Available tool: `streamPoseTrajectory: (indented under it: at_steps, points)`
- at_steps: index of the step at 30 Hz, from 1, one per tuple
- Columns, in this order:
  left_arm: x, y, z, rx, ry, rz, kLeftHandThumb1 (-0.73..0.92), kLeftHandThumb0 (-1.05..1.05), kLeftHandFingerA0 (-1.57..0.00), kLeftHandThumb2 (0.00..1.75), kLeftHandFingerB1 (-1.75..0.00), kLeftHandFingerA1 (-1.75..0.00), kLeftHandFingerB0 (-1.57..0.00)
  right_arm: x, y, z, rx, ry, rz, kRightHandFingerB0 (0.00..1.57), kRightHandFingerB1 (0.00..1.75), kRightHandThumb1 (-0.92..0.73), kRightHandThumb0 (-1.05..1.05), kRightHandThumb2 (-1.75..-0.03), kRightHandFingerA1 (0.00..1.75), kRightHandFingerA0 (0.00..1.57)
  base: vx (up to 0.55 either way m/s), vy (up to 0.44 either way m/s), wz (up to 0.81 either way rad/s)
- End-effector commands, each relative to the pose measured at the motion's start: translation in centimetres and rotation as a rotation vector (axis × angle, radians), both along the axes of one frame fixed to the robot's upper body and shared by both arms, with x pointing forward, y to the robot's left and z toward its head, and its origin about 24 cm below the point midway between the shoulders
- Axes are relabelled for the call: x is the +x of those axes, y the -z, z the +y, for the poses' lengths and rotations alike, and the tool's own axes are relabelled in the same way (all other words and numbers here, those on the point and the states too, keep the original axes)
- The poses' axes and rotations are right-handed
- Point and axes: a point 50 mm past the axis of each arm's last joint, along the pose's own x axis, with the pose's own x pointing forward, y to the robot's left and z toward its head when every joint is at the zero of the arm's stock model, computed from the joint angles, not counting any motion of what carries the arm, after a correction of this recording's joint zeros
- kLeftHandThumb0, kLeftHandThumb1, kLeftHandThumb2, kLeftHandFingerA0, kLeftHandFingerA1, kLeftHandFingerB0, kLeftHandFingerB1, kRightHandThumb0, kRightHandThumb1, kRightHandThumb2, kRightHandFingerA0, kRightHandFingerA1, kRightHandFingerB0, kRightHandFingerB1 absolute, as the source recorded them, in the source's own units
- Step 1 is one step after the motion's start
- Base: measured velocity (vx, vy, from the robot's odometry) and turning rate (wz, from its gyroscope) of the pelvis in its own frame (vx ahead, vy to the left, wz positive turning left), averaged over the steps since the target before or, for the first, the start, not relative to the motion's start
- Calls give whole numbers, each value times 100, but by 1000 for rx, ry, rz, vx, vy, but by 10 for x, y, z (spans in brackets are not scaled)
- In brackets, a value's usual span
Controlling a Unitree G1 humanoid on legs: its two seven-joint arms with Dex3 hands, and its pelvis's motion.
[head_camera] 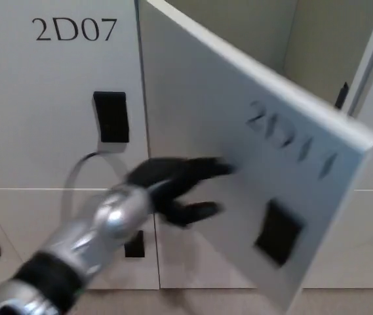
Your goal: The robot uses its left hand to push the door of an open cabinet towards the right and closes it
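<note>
The white cabinet door stands partly swung toward the right, its outer face toward me with a blurred number and a black handle recess. My left hand reaches in from the lower left on a silver forearm and rests its spread black fingers against the door's outer face. The hand holds nothing. Behind the door's upper edge a strip of the open compartment still shows. My right hand is out of view.
The shut door marked 2D07 with a black handle lies to the left. More shut white doors sit below and to the right. A black latch sits on the compartment's right wall.
</note>
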Motion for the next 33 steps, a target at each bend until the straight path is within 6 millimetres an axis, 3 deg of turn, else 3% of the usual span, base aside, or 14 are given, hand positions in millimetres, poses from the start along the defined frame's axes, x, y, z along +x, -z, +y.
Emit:
streamPoseTrajectory:
  at_steps: [1,5,6,10,12,20,21,22,24,25,26,31,32,33]
  points:
    - [-51,-110,-169,20,467,-245,92,-77,-25,74,-29,-31,-20,4,0,5,29,57,-21,36,51,-64,-55,-94,53,37,0,0,0]
    - [-119,-121,-205,-184,722,-308,92,-67,-50,72,-34,-38,-37,12,-5,5,49,0,-74,33,49,-67,-59,-96,48,29,0,0,0]
    - [-131,-114,-204,-190,757,-297,89,-62,-22,104,-41,-46,-16,12,-7,3,56,-13,-91,33,49,-67,-59,-96,48,29,0,0,0]
    - [-141,-91,-191,-171,774,-232,92,-58,-11,116,-32,-45,0,10,-9,-3,43,-34,-92,33,49,-67,-59,-96,48,29,4,3,-3]
    - [-124,-66,-168,-76,708,-214,92,-77,0,101,-15,-22,0,7,-9,-5,41,-39,-84,33,49,-67,-59,-96,48,29,8,5,-3]
    - [-96,-34,-84,-32,475,-97,90,-89,-8,105,-37,-41,-7,7,-10,-7,49,-40,-90,33,49,-67,-59,-96,48,29,0,0,0]
    - [-98,-25,-64,-60,426,-57,69,-56,0,115,-43,-44,0,9,-11,-7,49,-40,-92,33,49,-67,-59,-96,48,29,0,0,0]
    - [-100,-20,-52,-69,397,-24,92,-65,-46,68,-32,-42,-36,9,-6,-9,8,11,-7,32,50,-62,-81,-103,52,34,0,0,0]
    - [-102,-17,-47,-66,384,-1,92,-65,-46,68,-32,-42,-36,8,-2,-11,-47,71,100,32,50,-62,-81,-103,52,34,0,0,0]
    - [-106,-11,-36,-71,366,40,92,-67,-43,69,-32,-40,-34,6,-3,-9,12,24,27,34,35,-79,-54,-63,37,31,0,0,0]
    - [-110,-5,-25,-73,344,76,82,-74,-41,78,-35,-39,-31,5,-4,-8,17,0,13,33,49,-68,-59,-97,51,35,0,0,0]
    - [-134,23,23,-112,217,219,81,-72,-40,74,-34,-37,-32,0,-1,-5,27,-5,15,33,50,-66,-54,-96,53,38,0,0,0]
    - [-137,28,34,-121,173,256,74,-66,-36,107,-44,-52,-22,-1,-1,-4,24,-5,15,39,52,-64,-57,-95,52,36,0,0,0]
    - [-142,35,49,-146,108,304,72,-63,-39,106,-45,-54,-24,-1,0,-4,22,-7,15,38,51,-63,-56,-94,52,37,0,0,0]
